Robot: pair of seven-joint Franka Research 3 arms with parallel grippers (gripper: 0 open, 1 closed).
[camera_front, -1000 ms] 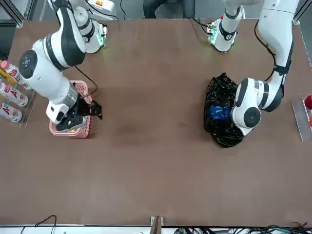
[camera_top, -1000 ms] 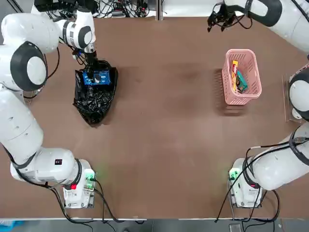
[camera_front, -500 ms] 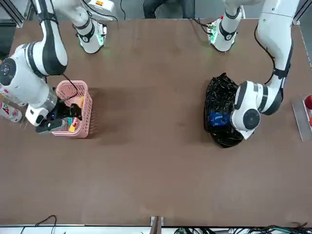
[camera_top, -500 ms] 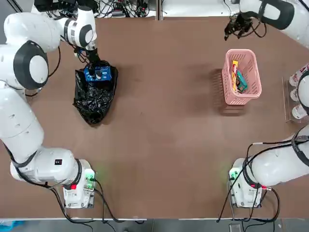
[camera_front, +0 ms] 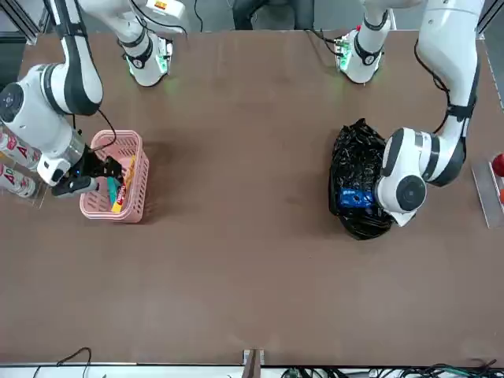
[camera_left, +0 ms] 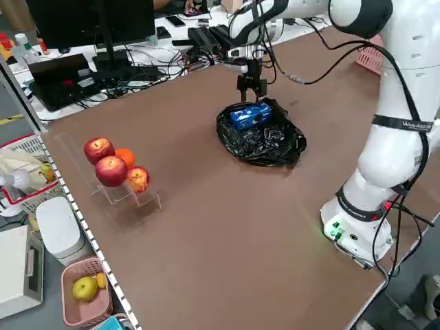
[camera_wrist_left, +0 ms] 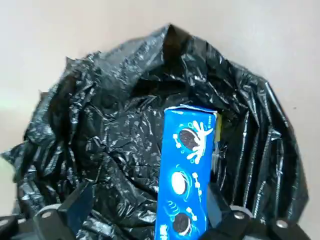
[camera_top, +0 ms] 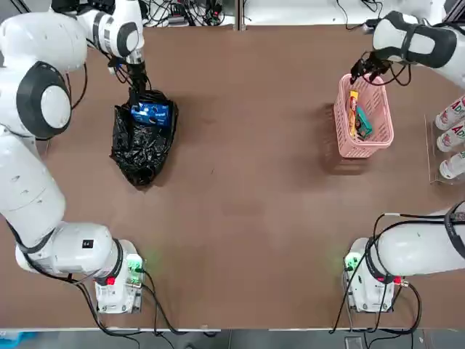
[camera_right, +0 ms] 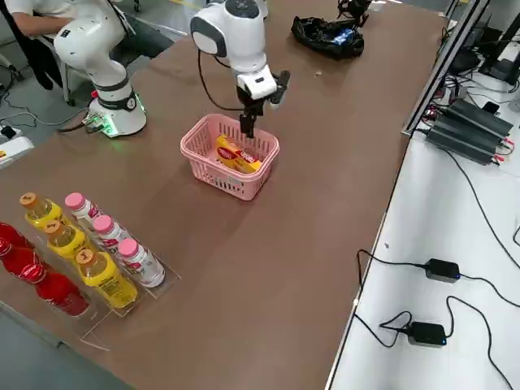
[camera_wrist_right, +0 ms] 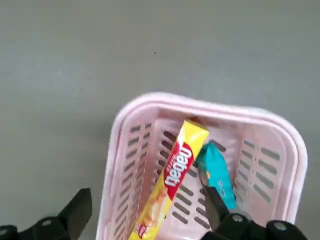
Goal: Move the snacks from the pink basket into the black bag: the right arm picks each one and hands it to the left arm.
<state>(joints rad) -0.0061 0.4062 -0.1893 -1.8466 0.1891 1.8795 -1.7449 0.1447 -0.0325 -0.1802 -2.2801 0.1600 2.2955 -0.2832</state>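
one packet bagged, two in the basket, both grippers empty

the blue cookie packet (camera_top: pixel 151 113) lies on the crumpled film at the far end of the black bag (camera_top: pixel 142 149), on the table's left side. it rests free; nothing pinches it.

the yellow wafer packet with red print (camera_top: pixel 353 113) and the teal packet (camera_top: pixel 363 122) lie side by side, touching, inside the pink basket (camera_top: pixel 386 134) on the right side of the table. the yellow one leans lengthwise along the basket's left wall.

the left gripper (camera_top: pixel 135 78) hangs just beyond the bag's far end, jaws spread and empty, with the blue packet directly below its fingers in the wrist view. this placement reads as a release just completed over the bag.

the right gripper (camera_top: pixel 367 70) hovers over the far left corner of the basket, jaws spread and empty, pointing down. judged from this, it is lining up a pick, most likely the yellow packet, which lies nearest.

a rack of bottles (camera_top: pixel 452 138) stands at the right table edge, well apart from the basket. apples and an orange (camera_left: pixel 113 168) sit on a stand at the left edge.
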